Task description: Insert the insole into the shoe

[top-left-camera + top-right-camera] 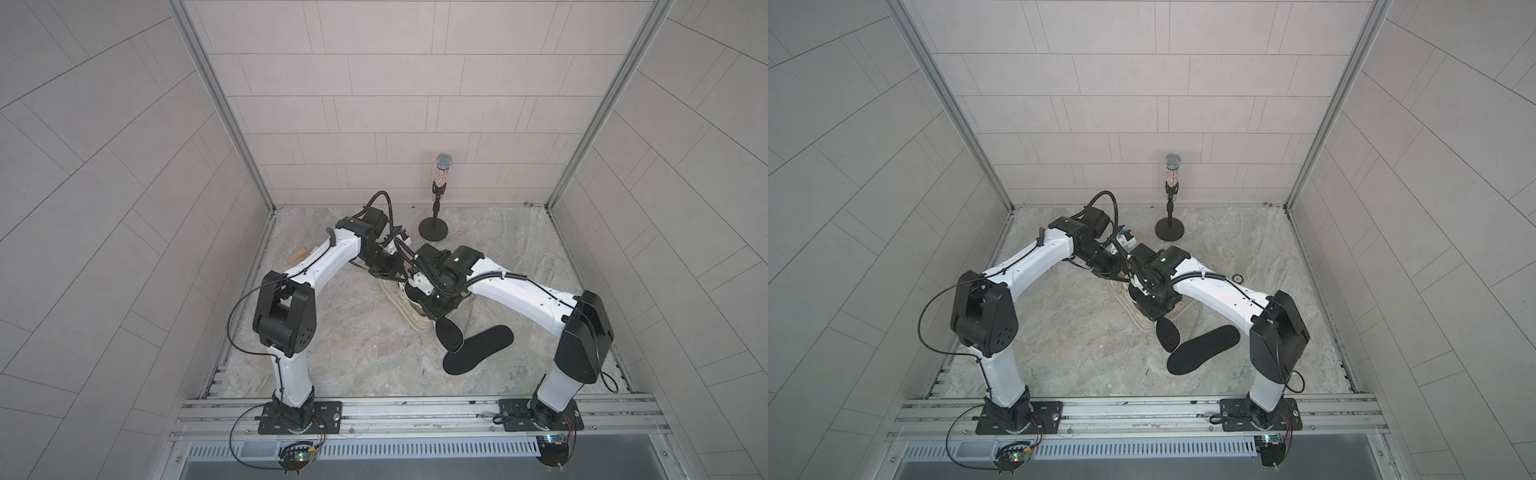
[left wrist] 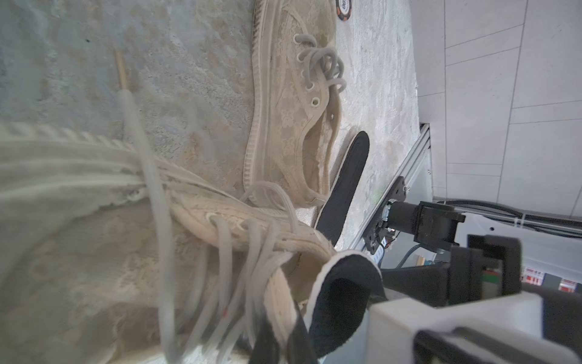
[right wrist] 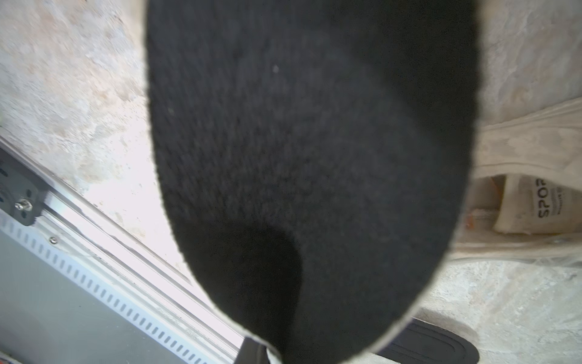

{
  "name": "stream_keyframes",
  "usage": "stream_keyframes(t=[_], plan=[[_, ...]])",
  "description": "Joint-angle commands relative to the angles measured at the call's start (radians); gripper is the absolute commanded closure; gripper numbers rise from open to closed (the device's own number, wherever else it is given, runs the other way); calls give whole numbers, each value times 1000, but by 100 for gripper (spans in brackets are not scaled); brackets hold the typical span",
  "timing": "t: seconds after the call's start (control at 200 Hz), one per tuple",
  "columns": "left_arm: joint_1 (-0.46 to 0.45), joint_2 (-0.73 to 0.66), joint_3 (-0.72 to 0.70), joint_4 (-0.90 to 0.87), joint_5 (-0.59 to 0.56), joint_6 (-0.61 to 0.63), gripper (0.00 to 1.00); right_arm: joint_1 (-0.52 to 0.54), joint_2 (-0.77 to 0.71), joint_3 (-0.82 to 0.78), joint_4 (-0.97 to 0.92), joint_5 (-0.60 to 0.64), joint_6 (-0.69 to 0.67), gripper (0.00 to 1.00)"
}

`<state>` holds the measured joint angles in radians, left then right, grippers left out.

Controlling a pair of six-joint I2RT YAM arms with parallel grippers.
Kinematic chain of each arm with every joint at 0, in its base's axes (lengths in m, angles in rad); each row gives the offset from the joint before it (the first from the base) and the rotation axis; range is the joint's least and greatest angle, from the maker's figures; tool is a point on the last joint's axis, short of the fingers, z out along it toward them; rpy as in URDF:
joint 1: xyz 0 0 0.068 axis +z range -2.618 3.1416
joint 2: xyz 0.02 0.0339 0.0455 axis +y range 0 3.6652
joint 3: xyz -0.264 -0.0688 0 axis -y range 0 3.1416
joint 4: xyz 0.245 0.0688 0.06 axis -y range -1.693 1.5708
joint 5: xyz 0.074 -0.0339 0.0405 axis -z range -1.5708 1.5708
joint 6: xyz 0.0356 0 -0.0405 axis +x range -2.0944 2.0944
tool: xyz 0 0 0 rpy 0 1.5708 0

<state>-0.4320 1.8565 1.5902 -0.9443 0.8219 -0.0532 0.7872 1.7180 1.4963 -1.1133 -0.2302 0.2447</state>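
In both top views the two arms meet over the middle of the stone-patterned surface (image 1: 353, 357). The left gripper (image 1: 392, 276) and the right gripper (image 1: 434, 309) are both down on a beige lace-up shoe (image 1: 413, 322) and cover most of it. A black insole (image 1: 449, 337) sticks out of the shoe toward the arm bases, tilted up off the surface. A second insole (image 1: 478, 349) lies flat just beside it. A microphone (image 1: 441, 170) stands upright on a round base near the back wall. A small wooden block (image 1: 297, 254) lies beyond the left arm, and a poker chip (image 1: 1238, 278) shows in a top view past the right arm.

In the left wrist view the shoe is close and blurred, with its laces loose. The left jaws are together on a strip of its upper beside the laces. The insole, black with a pale edge, curls at the shoe's opening, partly in. Farther off stands a second shoe (image 2: 293, 110), with the second insole just beside it and the poker chip by its toe.

In the right wrist view the insole's fuzzy black face fills most of the frame. The right jaws are clamped on its end, with a ribbed pad (image 3: 434, 343) showing at one side. Beside it a shoe's opening shows a tongue label reading "SPOR". I cannot tell which of the two shoes this is.
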Motion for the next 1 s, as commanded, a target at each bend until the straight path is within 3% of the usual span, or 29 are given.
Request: stream_keyframes(t=[0.0,0.215,0.425,0.57,0.996], plan=[[8,-61,-26,96,103,-91,100,11,39,18,-82,55,-19,84],[10,-88,-100,230,132,-215,100,17,48,0,-141,66,-7,83],[38,-93,-125,216,81,-241,100,18,89,86,-244,125,4,83],[42,-112,-158,253,113,-277,100,27,95,120,-292,142,16,82],[37,-138,-218,335,159,-367,100,66,155,200,-321,90,35,87]])
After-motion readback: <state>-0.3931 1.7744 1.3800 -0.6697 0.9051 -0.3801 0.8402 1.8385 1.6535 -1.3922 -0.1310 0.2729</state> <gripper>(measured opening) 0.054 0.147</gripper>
